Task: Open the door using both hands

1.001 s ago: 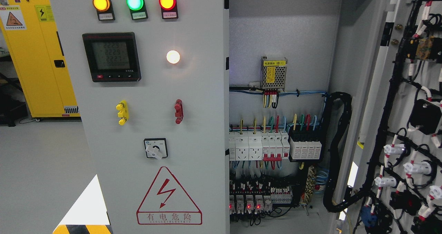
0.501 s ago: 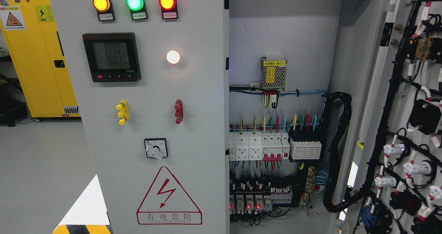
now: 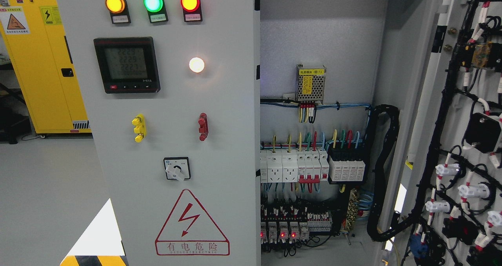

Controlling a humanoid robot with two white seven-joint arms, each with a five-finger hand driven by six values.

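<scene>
with right door (image 3: 451, 140) swung open, wiring (image 3: 310, 172) exposed.

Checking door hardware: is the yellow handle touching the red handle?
Apart. The head view shows bare grey door panel between the yellow handle and the red handle.

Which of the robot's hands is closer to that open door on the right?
Neither can be called: no hand or arm shows in the head view. The open door stands swung out at the right, its wired inner side facing the camera.
</scene>
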